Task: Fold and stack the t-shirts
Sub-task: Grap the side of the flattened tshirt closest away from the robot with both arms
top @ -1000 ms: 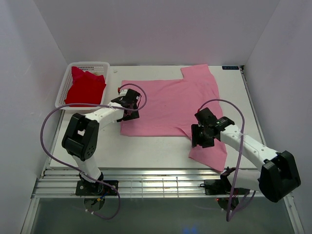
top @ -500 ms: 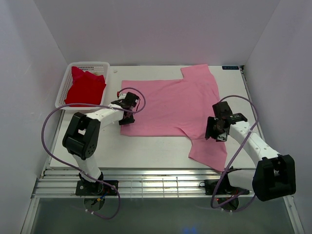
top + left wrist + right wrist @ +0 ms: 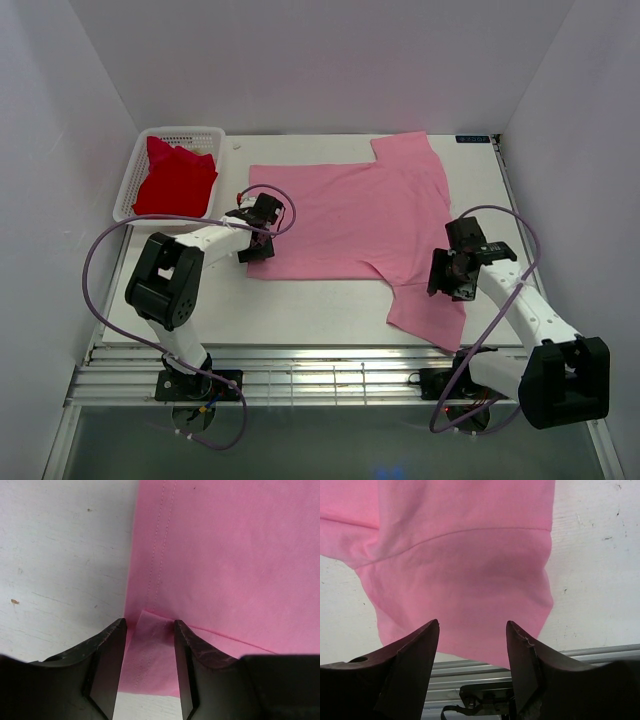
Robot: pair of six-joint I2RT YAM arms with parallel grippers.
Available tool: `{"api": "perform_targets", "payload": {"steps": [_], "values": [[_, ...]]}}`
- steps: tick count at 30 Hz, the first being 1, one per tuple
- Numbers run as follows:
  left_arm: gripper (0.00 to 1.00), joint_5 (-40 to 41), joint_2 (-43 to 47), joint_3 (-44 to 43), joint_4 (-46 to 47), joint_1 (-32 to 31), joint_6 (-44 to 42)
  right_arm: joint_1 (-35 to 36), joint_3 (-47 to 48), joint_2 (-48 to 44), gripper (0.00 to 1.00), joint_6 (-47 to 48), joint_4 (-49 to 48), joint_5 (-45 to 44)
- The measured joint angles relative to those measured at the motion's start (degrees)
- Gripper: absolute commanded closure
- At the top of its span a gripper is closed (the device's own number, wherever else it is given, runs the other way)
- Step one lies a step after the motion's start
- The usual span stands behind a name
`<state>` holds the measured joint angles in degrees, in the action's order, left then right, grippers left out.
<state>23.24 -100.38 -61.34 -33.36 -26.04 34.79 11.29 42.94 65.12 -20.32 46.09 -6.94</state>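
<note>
Pink cotton is spread across the middle of the table (image 3: pixel 300 310) in the top view. The light pink t-shirt (image 3: pixel 350 215) is laid flat, with one sleeve pointed to the far edge and the other to the near edge on the right. A bright red t-shirt (image 3: pixel 175 182) is heaped in the white mesh basket (image 3: pixel 205 135) at the far left corner. The left tool (image 3: pixel 258 240) is set low at the near left corner of the pink t-shirt. The right tool (image 3: pixel 455 283) is held over the near sleeve, by its right edge.

From the left wrist, the fingers (image 3: pixel 107 665) are seen parted, and a turned-up corner of the pink hem is lodged between them. The left tool is closing, and the gap is filled by the cloth.

From the right wrist, the right tool's fingers (image 3: pixel 410 670) are seen spread wide above the near sleeve, with nothing caught between them. White table is shown on both sides, and metal rails (image 3: pixel 600 652) are seen past the sleeve's end.
</note>
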Motion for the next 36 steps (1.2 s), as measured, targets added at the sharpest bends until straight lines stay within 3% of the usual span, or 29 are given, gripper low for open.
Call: {"api": "perform_targets", "payload": {"steps": [10, 13, 14, 22, 36], "values": [[0.55, -0.74, 0.00, 0.00, 0.00, -0.02, 0.13, -0.02, 0.02, -1.97, 0.36, -0.24, 5.05, -0.42], [0.65, -1.16, 0.00, 0.00, 0.04, -0.07, 0.20, -0.02, 0.39, -2.40, 0.32, -0.46, 7.45, -0.44], [0.73, -1.29, 0.00, 0.00, 0.04, -0.07, 0.17, -0.02, 0.59, -2.62, 0.32, -0.63, 8.13, -0.48], [0.97, -1.79, -0.02, 0.00, 0.44, -0.24, -0.15, -0.02, 1.18, -2.56, 0.32, -1.92, 11.28, -0.37], [1.00, 1.66, 1.84, -0.24, -1.84, -0.11, -0.42, -0.02, 0.90, 6.88, 0.29, -2.21, 9.94, -0.66]]}}
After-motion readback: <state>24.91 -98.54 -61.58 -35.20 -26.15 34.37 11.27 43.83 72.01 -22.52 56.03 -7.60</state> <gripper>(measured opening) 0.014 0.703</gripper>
